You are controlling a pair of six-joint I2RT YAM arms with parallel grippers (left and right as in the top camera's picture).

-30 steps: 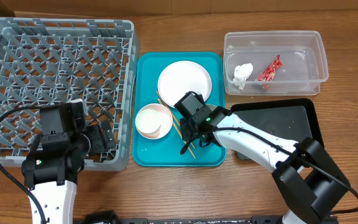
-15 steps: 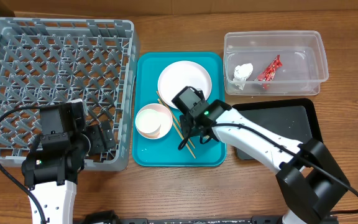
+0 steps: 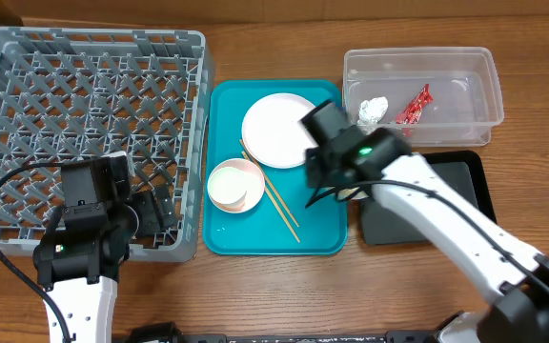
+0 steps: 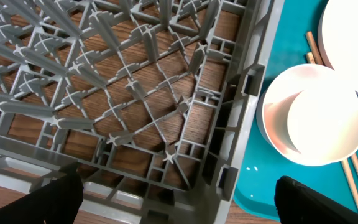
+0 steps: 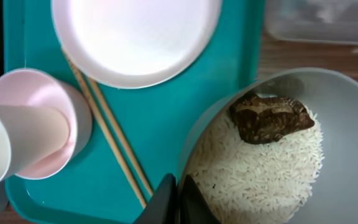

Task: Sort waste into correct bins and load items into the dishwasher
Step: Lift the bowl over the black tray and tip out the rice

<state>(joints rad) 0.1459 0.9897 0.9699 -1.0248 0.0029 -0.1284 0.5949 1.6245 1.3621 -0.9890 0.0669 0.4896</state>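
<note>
My right gripper (image 5: 179, 199) is shut on the rim of the grey-green bowl (image 5: 347, 124), which holds white rice (image 5: 260, 168) and a brown scrap (image 5: 269, 117). It hangs over the right edge of the teal tray (image 3: 327, 233); in the overhead view the arm (image 3: 336, 152) hides the bowl. The white plate (image 3: 279, 129), the pink bowl (image 3: 246, 171) with the white cup (image 3: 227, 186) in it, and the chopsticks (image 3: 274, 195) lie on the tray. My left gripper (image 4: 179, 199) is open and empty over the near right corner of the grey rack (image 3: 84, 95).
The clear tub (image 3: 484, 95) at the back right holds the tissue (image 3: 374, 111) and the red wrapper (image 3: 413, 105). The black tray (image 3: 456, 186) lies in front of it, just right of the teal tray.
My right gripper has moved right and back from beside the chopsticks to the teal tray's right edge, towards the black tray. The left arm has not moved.
</note>
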